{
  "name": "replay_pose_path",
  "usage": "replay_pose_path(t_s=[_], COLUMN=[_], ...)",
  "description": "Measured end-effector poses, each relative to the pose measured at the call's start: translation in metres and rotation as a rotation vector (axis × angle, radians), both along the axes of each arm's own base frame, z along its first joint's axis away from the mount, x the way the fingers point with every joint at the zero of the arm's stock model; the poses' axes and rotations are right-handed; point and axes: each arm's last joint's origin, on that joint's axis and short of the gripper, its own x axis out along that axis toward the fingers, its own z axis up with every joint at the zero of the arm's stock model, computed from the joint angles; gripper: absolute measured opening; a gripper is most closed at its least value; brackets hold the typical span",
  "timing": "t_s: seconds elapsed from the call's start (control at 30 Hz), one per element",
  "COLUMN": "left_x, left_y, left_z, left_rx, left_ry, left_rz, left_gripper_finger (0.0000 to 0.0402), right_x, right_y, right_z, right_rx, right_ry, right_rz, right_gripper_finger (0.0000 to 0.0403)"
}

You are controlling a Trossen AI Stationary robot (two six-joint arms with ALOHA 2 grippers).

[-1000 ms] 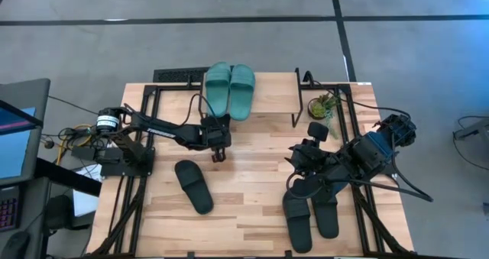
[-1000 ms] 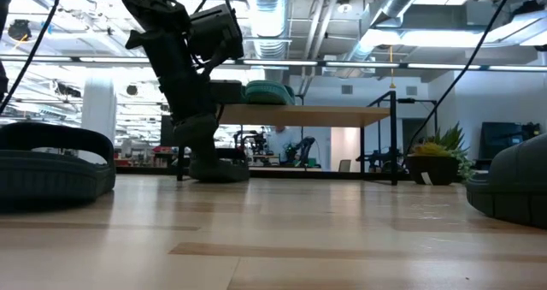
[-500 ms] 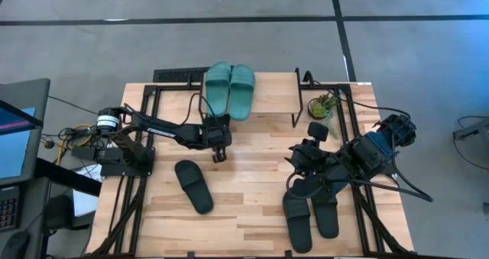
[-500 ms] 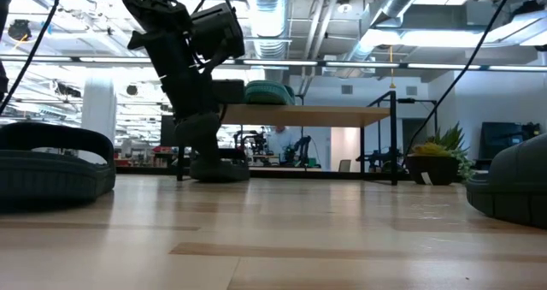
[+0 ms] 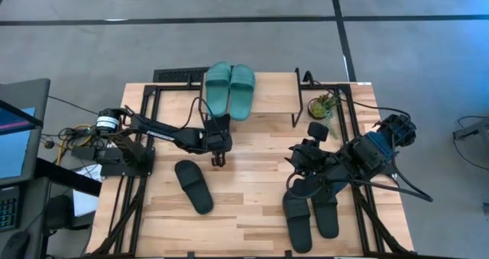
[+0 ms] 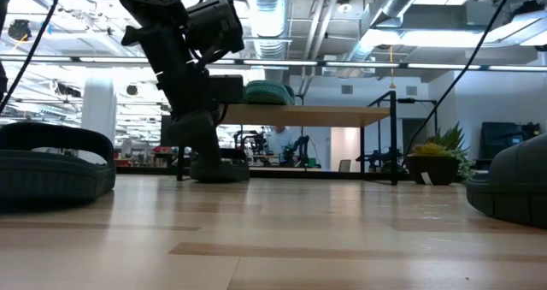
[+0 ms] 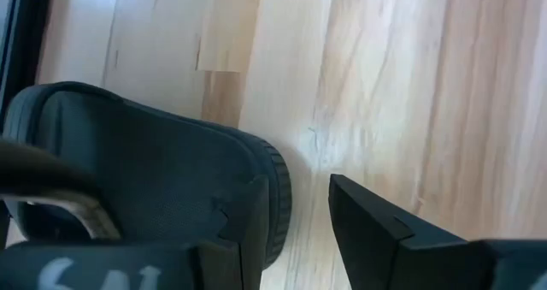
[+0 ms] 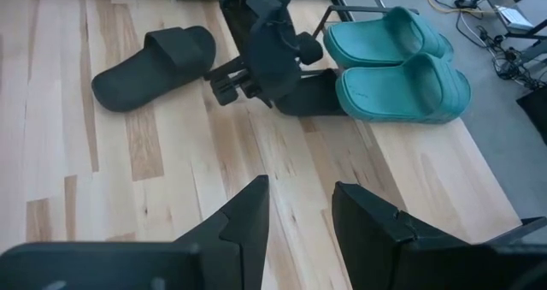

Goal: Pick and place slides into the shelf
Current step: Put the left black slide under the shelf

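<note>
From the high view, your left gripper (image 5: 218,160) sits at nine o'clock of the table's middle, just in front of the small wood-topped shelf on black metal legs (image 5: 271,98), which carries the teal-green pair of moulded slides (image 5: 229,89) at twelve. A lone black slide (image 5: 193,186) lies at eight, and the black pair (image 5: 309,213) lies at five, with your right gripper (image 5: 303,167) waiting above them at three. In the low view, another black slide (image 6: 218,168) rests on the tabletop under the shelf board, with the left gripper directly over it. The left wrist view shows that pincer released: bare wood fills the gap, and the slide's rim lies against one finger. The right wrist view shows its own fingers spread and empty. Expect these slides to be light, soft and springy. Pinch the wide strap or a side edge of the sole, since the smooth top may slip.
</note>
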Motion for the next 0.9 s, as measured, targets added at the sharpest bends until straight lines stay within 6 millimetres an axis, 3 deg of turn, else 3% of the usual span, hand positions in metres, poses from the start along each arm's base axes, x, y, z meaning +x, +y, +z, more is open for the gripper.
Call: replay_pose_path(t_s=[0.47,0.6,0.77,0.9], left_x=[-0.003,-0.003,-0.003,-0.003], left_y=[-0.016,-0.015,-0.021,-0.03], left_z=[-0.001,0.0,0.0,0.001], left_rx=[0.072,0.092,0.124,0.179], left_ry=[0.042,0.042,0.049,0.055], left_rz=[-0.026,-0.016,-0.058,-0.084], left_gripper_finger=[0.0112,0.0081,0.0015,0.0006], right_x=[-0.002,-0.002,-0.002,-0.002], right_y=[0.003,0.004,0.004,0.004], right_z=[0.0,0.0,0.0,0.0], right_rx=[0.0,0.0,0.0,0.005], right_ry=[0.0,0.0,0.0,-0.003], right_rz=[0.014,0.014,0.014,0.009], right_gripper_finger=[0.0118,0.0118,0.0118,0.0118])
